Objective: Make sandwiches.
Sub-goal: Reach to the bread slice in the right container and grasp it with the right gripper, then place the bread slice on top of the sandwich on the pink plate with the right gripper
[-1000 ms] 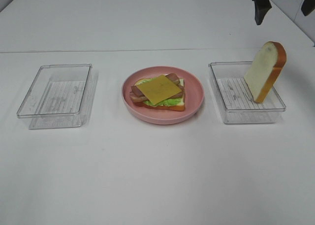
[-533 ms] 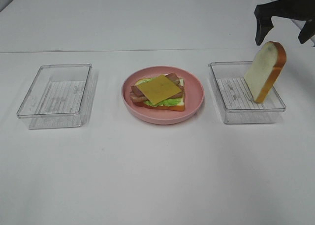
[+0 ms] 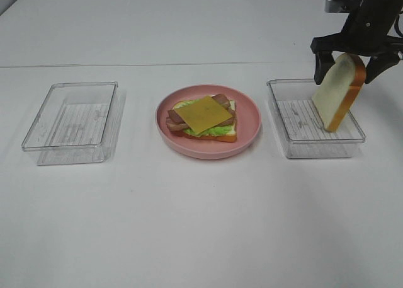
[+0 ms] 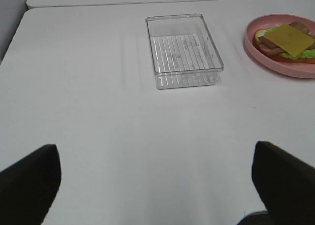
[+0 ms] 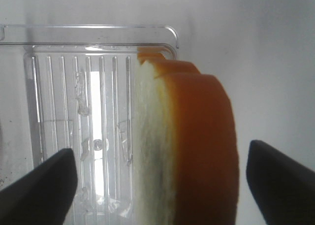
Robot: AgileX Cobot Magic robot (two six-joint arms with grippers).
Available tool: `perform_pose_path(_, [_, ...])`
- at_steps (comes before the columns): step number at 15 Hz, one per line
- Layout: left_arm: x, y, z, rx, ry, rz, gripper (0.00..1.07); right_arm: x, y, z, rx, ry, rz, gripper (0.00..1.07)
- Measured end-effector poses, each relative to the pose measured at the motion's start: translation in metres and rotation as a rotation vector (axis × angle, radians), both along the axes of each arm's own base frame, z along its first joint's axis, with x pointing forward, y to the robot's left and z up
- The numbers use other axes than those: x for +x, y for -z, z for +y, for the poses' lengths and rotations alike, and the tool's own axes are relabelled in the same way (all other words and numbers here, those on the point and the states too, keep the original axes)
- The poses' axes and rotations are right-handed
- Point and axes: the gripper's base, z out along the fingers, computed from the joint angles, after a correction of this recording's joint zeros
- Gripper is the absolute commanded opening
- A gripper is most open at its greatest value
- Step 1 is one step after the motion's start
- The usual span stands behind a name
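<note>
An open-faced sandwich (image 3: 203, 116) lies on the pink plate (image 3: 208, 150): bread, green lettuce, bacon strips and a yellow cheese slice (image 3: 203, 114) on top. A second bread slice (image 3: 339, 91) stands on edge, leaning in the right clear tray (image 3: 315, 143). My right gripper (image 3: 346, 74) is open and straddles the top of that slice, one finger on each side. In the right wrist view the slice (image 5: 187, 146) sits between the fingers (image 5: 39, 185) with gaps on both sides. My left gripper (image 4: 157, 185) is open over bare table, out of the exterior view.
An empty clear tray (image 3: 69, 121) stands left of the plate; the left wrist view shows this tray (image 4: 187, 82) ahead and the plate (image 4: 256, 48) with the sandwich (image 4: 288, 40) to the right of it. The white table's far edge runs behind the trays.
My right gripper has come down from above the table's back right corner and now straddles the top of the standing bread slice. The slice and everything else have not moved.
</note>
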Motion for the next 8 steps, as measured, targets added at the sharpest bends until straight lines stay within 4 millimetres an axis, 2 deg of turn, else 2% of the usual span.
perform_pose_path(1, [0.0000, 0.0000, 0.0000, 0.000, 0.000, 0.000, 1.01, 0.0001, 0.0005, 0.0002, 0.002, 0.000, 0.001, 0.67])
perform_pose_path(2, [0.0000, 0.0000, 0.0000, 0.000, 0.000, 0.000, 1.01, 0.0006, 0.0004, 0.0004, 0.005, 0.005, -0.005, 0.27])
perform_pose_path(4, [0.0000, 0.0000, 0.0000, 0.000, 0.000, 0.000, 1.01, 0.0006, 0.0003, 0.0010, 0.013, 0.011, -0.004, 0.00])
perform_pose_path(8, [0.0000, 0.0000, 0.0000, 0.000, 0.000, 0.000, 1.01, -0.0019, -0.0077, 0.0035, 0.041, 0.016, -0.006, 0.00])
